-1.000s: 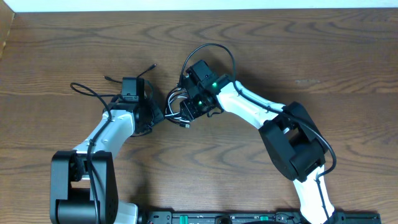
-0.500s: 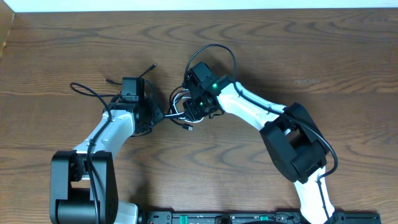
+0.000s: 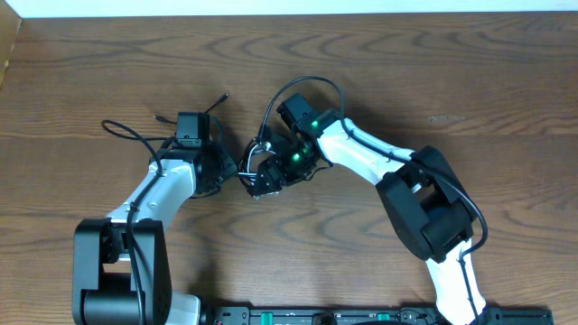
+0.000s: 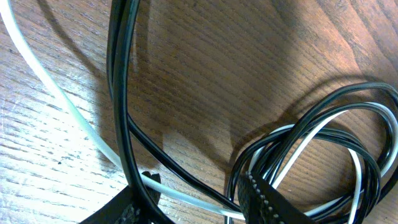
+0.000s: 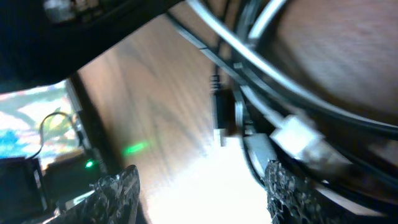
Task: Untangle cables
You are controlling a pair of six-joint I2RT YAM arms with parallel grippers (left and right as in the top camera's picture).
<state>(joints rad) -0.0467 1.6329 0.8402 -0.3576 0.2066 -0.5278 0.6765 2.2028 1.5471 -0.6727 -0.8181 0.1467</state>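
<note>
Dark wood-grain counter [image 3: 470, 72], pale strip [image 3: 271, 7] at far edge. Tangled black and white cables [image 4: 118, 74]; left gripper [image 4: 193, 208] half-spread, right gripper [image 5: 202, 186] wide.

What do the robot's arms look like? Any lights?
The left arm and right arm are white with chunky black joints, and black wires run along them. The right arm has small green lights. The pincers' fingertips are black and bumpy.

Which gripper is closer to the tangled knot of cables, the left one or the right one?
Right. The right gripper sits directly over the knot. The left gripper is just beside the knot, on its left, with loose strands running between its fingers.
</note>
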